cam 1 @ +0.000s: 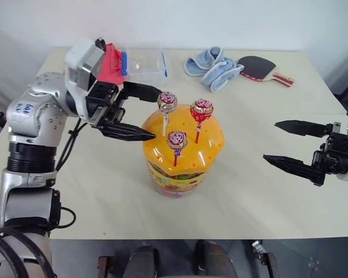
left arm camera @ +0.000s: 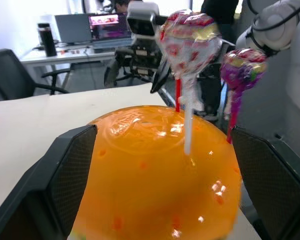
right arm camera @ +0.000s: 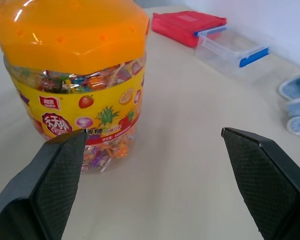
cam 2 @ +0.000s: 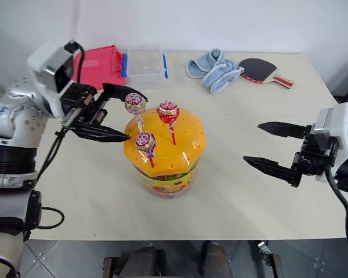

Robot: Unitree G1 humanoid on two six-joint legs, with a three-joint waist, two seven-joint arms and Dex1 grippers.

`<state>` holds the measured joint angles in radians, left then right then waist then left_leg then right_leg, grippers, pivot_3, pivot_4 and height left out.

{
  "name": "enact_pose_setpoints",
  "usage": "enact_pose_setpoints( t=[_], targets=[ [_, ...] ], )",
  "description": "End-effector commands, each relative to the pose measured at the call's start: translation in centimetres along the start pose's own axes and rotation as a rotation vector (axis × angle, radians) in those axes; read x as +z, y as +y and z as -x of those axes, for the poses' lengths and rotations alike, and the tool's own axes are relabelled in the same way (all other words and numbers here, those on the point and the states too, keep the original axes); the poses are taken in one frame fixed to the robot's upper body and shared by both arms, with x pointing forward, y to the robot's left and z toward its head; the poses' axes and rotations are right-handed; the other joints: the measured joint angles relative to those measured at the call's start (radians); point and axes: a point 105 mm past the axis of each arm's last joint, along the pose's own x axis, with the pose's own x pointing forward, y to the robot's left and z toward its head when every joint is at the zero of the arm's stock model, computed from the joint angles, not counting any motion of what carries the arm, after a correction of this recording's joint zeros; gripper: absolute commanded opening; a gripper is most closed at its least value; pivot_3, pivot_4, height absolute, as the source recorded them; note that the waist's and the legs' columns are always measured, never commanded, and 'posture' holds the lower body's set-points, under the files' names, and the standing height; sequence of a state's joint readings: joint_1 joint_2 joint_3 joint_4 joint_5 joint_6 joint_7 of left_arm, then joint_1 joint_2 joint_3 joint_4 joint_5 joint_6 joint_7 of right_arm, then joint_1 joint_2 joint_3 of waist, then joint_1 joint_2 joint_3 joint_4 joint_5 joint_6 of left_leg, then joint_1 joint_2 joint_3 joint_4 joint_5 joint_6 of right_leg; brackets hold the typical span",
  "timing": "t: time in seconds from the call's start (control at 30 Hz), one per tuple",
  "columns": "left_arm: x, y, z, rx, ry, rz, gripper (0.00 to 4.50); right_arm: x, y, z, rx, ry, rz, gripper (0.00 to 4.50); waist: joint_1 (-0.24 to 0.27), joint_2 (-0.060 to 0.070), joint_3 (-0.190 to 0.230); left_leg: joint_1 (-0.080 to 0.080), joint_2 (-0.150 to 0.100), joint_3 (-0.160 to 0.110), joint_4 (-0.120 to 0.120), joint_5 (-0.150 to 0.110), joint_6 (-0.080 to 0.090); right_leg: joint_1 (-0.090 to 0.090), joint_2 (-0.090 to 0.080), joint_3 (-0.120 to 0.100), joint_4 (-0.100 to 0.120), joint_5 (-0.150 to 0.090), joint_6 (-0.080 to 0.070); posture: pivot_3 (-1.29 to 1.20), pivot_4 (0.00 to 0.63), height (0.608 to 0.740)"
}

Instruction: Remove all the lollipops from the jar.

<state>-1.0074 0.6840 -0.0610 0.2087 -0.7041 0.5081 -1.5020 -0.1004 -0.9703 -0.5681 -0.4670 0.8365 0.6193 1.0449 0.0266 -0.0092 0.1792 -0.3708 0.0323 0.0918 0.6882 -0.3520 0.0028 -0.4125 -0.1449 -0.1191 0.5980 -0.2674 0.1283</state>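
1. We see the jar (cam 1: 182,156), a large clear plastic tub with a colourful label and a faceted orange domed lid, standing mid-bench (cam 1: 249,202); all three lollipops (cam 1: 167,102), round candies in red-and-white swirl wrappers, stand upright on sticks pushed into the lid's holes.
2. Our left end effector (cam 1: 148,113) hangs level just beside the lid, fingers spread wide and empty, the white-stick lollipop just past its tips.
3. Our right end effector (cam 1: 290,143) waits well apart from the jar, also wide open and holding nothing.
4. We judge the step in hand to be the first pick. To do it well, we should line the left fingers up on either side of the white stick below the candy, close on the stick alone, then lift straight up so the jar stays put.
5. The two red-stick lollipops stand close by, one to the right and one nearer us; we should avoid knocking them.
6. How deep the sticks sit in the lid is hidden.
7. A clear rectangular box with blue clips (cam 1: 144,63) lies near the bench's far edge.
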Motion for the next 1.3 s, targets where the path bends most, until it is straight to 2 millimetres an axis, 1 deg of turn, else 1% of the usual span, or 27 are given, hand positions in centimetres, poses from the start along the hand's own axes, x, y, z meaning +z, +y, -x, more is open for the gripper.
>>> enact_pose_setpoints(
  t=[0.03,0.1,0.2,0.33,0.37,0.4,0.5,0.53,0.67,0.77,0.87,0.9,0.97,1.07,1.23,1.3],
  targets=[
    [1.1,-1.2,-0.4,-0.139,0.001,-0.068,4.11,1.2,0.1,0.6,-0.04,-0.035,0.046,4.5,0.0,0.0,0.0,0.0,0.0,0.0,0.0,0.0,0.0,0.0,0.0,0.0,0.0,0.0,0.0,0.0,0.15,0.74],
    [1.1,-1.1,-0.5,-0.145,-0.003,-0.072,3.67,1.1,0.1,0.8,-0.056,-0.034,0.047,4.5,0.0,0.0,0.0,0.0,0.0,0.0,0.0,0.0,0.0,0.0,0.0,0.0,0.0,0.0,0.0,0.0,0.15,0.74],
    [1.3,-1.0,-0.8,-0.153,-0.009,-0.088,2.72,1.0,0.1,1.1,-0.075,-0.032,0.049,4.5,0.0,0.0,0.0,0.0,0.0,0.0,0.0,0.0,0.0,0.0,0.0,0.0,0.0,0.0,0.0,0.0,0.15,0.74],
    [2.2,-0.9,-1.2,-0.175,-0.042,-0.117,1.57,1.2,0.0,1.3,-0.095,-0.04,0.058,4.5,0.003,0.0,0.0,-0.001,0.0,0.0,0.004,-0.001,0.001,0.001,0.0,0.001,0.002,0.0,0.0,0.0,0.15,0.74],
    [2.6,-0.9,-1.3,-0.176,-0.056,-0.126,1.22,1.2,-0.1,1.3,-0.099,-0.04,0.059,4.5,0.003,0.0,0.0,-0.001,0.0,-0.001,0.005,-0.001,0.002,0.001,0.0,0.001,0.002,0.0,0.0,0.0,0.15,0.74],
    [3.2,-0.8,-1.4,-0.173,-0.073,-0.134,1.0,1.2,-0.1,1.4,-0.103,-0.038,0.06,4.5,0.002,0.0,0.0,-0.001,0.0,-0.001,0.006,-0.001,0.002,0.002,0.0,0.001,0.002,0.0,0.001,0.0,0.15,0.74],
    [4.7,-0.7,-1.5,-0.175,-0.108,-0.157,0.15,1.3,-0.2,1.6,-0.113,-0.036,0.067,4.5,0.0,0.0,0.0,-0.001,0.0,-0.001,0.008,-0.002,0.003,0.001,0.0,0.001,0.003,0.001,0.001,0.0,0.15,0.74],
    [5.1,-0.8,-1.5,-0.177,-0.111,-0.169,0.02,1.4,-0.3,1.7,-0.117,-0.037,0.069,4.5,0.0,0.0,0.0,-0.001,0.0,-0.001,0.008,-0.002,0.003,0.001,0.0,0.002,0.003,0.001,0.001,0.0,0.15,0.74],
    [6.3,-0.6,-1.4,-0.158,-0.131,-0.201,0.02,1.3,-0.5,1.9,-0.13,-0.035,0.075,4.5,-0.001,0.0,0.0,-0.001,0.0,-0.001,0.008,-0.002,0.003,0.001,0.0,0.002,0.003,0.001,0.001,0.0,0.15,0.74],
    [6.7,-0.4,-1.3,-0.131,-0.139,-0.224,0.02,1.4,-0.6,1.9,-0.137,-0.036,0.078,4.5,0.0,0.0,0.0,-0.001,0.0,0.0,0.008,-0.002,0.003,0.001,0.0,0.002,0.004,0.001,0.001,0.0,0.15,0.74],
    [7.3,0.0,-1.1,-0.084,-0.151,-0.251,0.02,1.4,-0.8,2.0,-0.141,-0.036,0.08,4.5,0.0,0.0,0.0,-0.001,0.0,0.0,0.008,-0.002,0.003,0.001,0.0,0.002,0.004,0.001,0.001,0.0,0.15,0.74],
    [7.7,0.4,-0.8,-0.039,-0.152,-0.266,0.02,1.3,-0.9,2.0,-0.143,-0.034,0.08,4.5,0.0,0.0,0.0,-0.001,0.0,0.0,0.008,-0.002,0.003,0.001,0.0,0.002,0.004,0.001,0.001,0.0,0.15,0.74],
    [8.2,1.4,0.5,0.084,-0.132,-0.288,0.02,1.1,-1.1,2.0,-0.145,-0.03,0.079,4.5,0.0,0.0,0.0,-0.001,0.0,0.0,0.009,-0.002,0.003,0.001,0.0,0.002,0.004,0.001,0.001,0.0,0.15,0.74],
    [7.7,2.2,2.5,0.237,-0.053,-0.266,0.02,1.1,-1.2,2.0,-0.134,-0.024,0.075,4.5,-0.004,0.0,0.0,-0.001,0.0,0.0,0.008,-0.002,0.003,0.001,0.0,0.002,0.004,0.001,0.001,0.0,0.15,0.74],
    [5.4,2.9,6.5,0.542,0.122,-0.096,0.02,0.6,-1.0,2.0,-0.078,0.009,0.064,4.5,-0.006,0.0,0.0,0.0,0.0,0.0,0.007,-0.002,0.003,0.001,0.0,0.003,0.004,0.001,0.001,0.0,0.15,0.74],
    [3.3,2.6,8.8,0.697,0.23,0.063,0.02,0.3,-0.9,1.9,-0.045,0.025,0.07,4.5,-0.005,0.0,0.0,0.0,0.0,0.0,0.008,-0.002,0.003,0.001,0.0,0.003,0.004,0.001,0.001,0.0,0.15,0.74]
  ],
)
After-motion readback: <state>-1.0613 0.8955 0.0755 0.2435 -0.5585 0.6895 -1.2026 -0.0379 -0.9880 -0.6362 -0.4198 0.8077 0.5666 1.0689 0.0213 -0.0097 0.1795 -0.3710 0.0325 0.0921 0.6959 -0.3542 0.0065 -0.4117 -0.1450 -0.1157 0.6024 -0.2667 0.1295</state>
